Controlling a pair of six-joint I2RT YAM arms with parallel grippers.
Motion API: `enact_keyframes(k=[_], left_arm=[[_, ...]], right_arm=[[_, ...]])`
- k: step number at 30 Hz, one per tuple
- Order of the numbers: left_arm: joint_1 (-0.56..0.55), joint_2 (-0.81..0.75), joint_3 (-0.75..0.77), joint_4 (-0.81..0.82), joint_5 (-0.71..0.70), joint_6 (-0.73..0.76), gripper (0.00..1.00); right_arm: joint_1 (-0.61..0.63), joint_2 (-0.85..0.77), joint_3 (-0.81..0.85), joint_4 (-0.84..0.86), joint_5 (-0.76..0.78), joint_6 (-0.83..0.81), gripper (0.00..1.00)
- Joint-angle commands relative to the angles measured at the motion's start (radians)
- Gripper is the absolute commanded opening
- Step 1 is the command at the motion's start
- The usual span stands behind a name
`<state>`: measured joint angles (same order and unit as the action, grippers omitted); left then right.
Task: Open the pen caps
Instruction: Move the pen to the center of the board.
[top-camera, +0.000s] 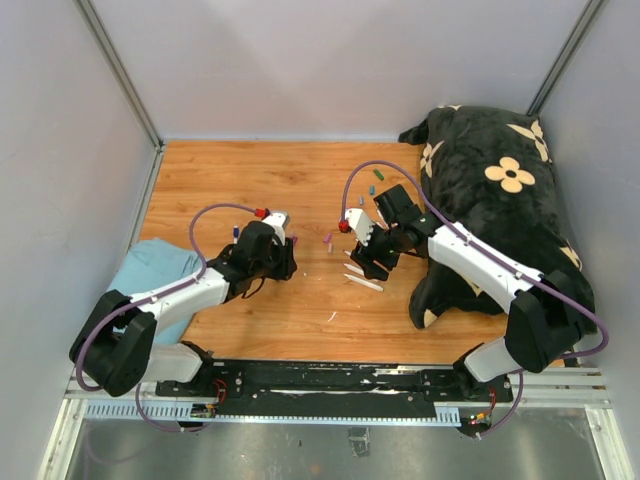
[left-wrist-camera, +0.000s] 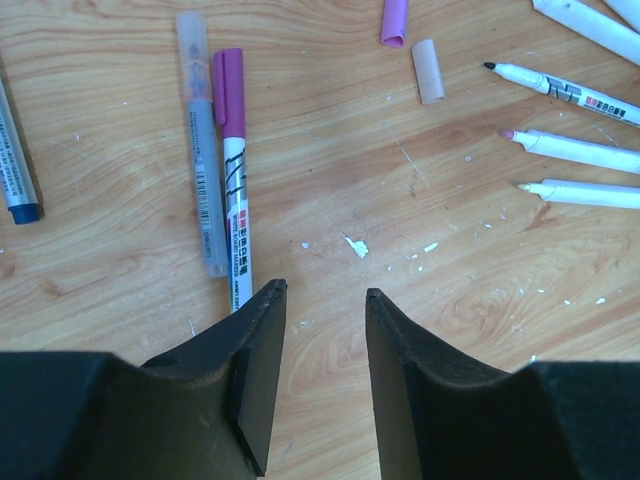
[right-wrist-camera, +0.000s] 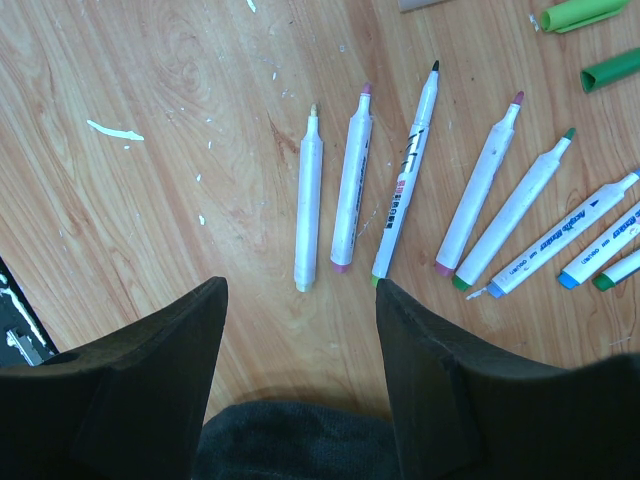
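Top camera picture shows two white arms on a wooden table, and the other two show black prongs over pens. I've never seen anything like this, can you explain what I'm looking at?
These are two robot arms bolted at the near edge of a wooden table. The top picture looks down from above and behind them. The other two come from a camera on each wrist, so the black prongs are that arm's own claw. The left claw hangs open near a purple-capped pen and a clear-capped pen, with a loose purple cap farther off. The right claw hangs open over a row of uncapped pens, green caps nearby. Neither claw holds anything. A black flowered cushion and a blue cloth lie at the table's sides.
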<state>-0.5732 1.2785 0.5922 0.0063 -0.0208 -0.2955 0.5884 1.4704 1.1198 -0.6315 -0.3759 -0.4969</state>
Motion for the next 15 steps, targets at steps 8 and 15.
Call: enact_keyframes(k=[8, 15], left_arm=[[-0.009, 0.029, 0.059, -0.031, -0.004, 0.019, 0.39], [-0.014, 0.033, 0.062, -0.039, -0.01, 0.02, 0.39]], right_arm=[[-0.019, -0.009, -0.012, -0.02, -0.017, -0.013, 0.62], [-0.019, -0.01, -0.012, -0.019, -0.017, -0.012, 0.62]])
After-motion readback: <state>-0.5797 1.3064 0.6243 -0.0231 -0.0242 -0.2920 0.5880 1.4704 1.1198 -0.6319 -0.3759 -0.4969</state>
